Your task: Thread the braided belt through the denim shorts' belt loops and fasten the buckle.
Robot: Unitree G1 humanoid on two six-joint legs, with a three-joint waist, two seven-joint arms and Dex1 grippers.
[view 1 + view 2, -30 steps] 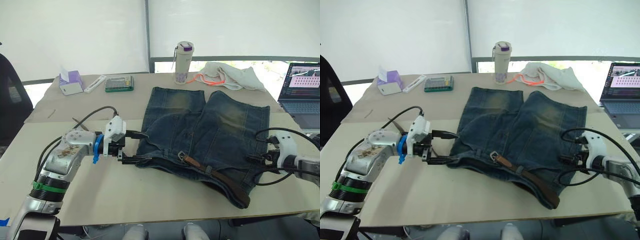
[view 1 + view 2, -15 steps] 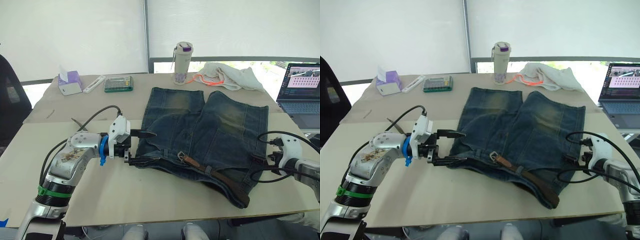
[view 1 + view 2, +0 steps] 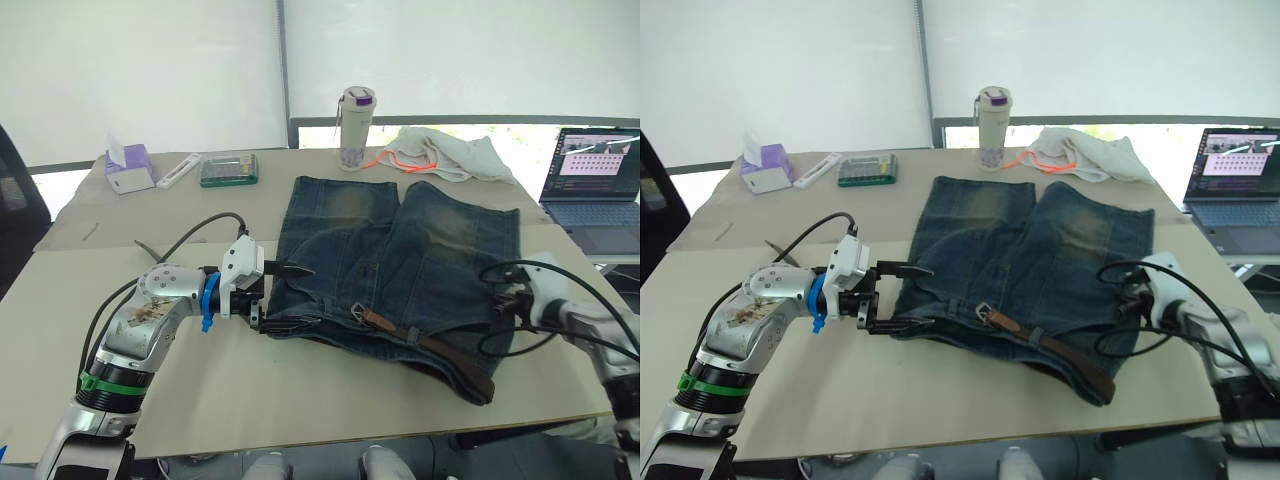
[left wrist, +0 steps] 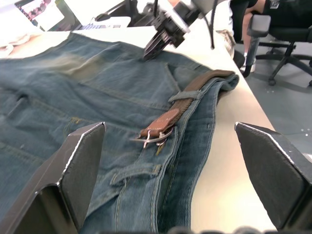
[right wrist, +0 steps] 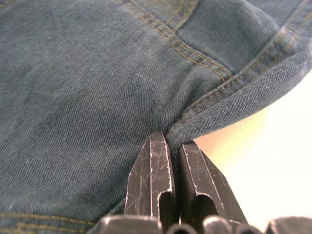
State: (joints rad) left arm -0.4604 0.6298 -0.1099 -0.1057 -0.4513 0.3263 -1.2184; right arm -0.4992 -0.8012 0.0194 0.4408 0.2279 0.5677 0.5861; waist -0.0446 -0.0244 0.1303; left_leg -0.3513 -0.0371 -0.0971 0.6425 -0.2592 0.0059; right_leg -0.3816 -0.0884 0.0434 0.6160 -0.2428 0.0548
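The right gripper has closed; its 2 fingers now pinch a fold of the denim shorts at their right side. The left gripper stays spread wide at the waistband's left end. The braided belt and buckle lie unmoved along the waistband.

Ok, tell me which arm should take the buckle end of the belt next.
Probably the left. The left gripper is open at the waistband corner of the denim shorts, facing the buckle. The right gripper is shut, pinching a fold of denim at the far side.
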